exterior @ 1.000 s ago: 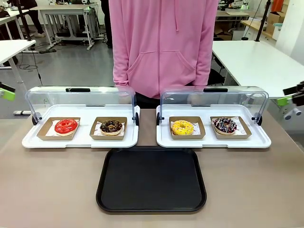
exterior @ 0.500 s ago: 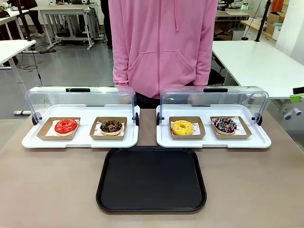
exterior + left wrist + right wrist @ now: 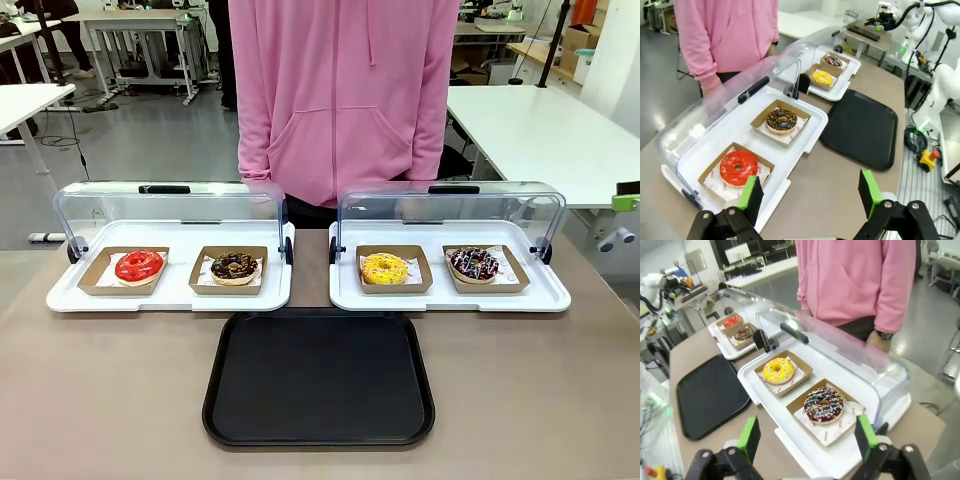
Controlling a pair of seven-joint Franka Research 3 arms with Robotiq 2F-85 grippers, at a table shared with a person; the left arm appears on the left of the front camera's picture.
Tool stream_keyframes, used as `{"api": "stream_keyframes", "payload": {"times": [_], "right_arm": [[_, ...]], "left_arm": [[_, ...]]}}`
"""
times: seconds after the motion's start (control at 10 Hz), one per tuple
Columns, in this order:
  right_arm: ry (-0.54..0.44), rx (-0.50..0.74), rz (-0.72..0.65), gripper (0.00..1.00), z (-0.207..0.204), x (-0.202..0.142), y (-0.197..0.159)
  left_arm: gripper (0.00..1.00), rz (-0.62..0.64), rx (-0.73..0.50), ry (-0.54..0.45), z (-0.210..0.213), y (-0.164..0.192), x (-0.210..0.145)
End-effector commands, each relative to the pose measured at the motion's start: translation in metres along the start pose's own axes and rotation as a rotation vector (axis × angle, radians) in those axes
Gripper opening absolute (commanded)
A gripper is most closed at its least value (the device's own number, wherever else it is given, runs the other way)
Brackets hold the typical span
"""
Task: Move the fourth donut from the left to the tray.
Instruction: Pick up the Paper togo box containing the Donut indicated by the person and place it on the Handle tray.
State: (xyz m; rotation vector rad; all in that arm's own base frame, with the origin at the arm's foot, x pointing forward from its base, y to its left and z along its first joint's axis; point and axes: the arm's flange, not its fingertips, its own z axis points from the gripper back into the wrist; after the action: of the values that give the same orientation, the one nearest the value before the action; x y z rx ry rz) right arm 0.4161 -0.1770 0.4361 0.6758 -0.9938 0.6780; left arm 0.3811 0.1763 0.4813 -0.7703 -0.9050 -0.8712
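Observation:
The fourth donut (image 3: 474,264), dark glazed with white and pink stripes, sits in its brown holder at the right end of the right white tray. The right wrist view has this donut (image 3: 823,405) just beyond my right gripper (image 3: 807,437), which is open and holds nothing. One of its green pads (image 3: 626,202) peeks in at the right edge of the front view. The black tray (image 3: 318,378) lies bare at the table's near middle. My left gripper (image 3: 810,192) is open above the table's left end, near the red donut (image 3: 738,167).
Two white trays (image 3: 170,300) (image 3: 450,300) stand with their clear lids raised. They also hold a red donut (image 3: 138,265), a crumb-topped chocolate donut (image 3: 234,266) and a yellow donut (image 3: 385,268). A person in a pink hoodie (image 3: 340,100) stands at the far side.
The left gripper's green pad has left the front view's left edge. The right gripper's pad has drawn back to the right edge. Donuts and trays have not moved.

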Motion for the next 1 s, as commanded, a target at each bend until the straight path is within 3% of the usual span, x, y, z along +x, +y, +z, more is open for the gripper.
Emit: {"api": "stream_keyframes", "payload": {"times": [0.0,0.9], "right_arm": [[0.004,-0.009,0.043,1.0,0.0027,0.0055,0.0021],[0.004,-0.009,0.043,1.0,0.0027,0.0055,0.0021]], "left_arm": [[1.0,-0.023,-0.017,0.01,0.0015,-0.0018,0.0003],[1.0,-0.023,-0.017,0.01,0.0015,-0.0018,0.0003]]}}
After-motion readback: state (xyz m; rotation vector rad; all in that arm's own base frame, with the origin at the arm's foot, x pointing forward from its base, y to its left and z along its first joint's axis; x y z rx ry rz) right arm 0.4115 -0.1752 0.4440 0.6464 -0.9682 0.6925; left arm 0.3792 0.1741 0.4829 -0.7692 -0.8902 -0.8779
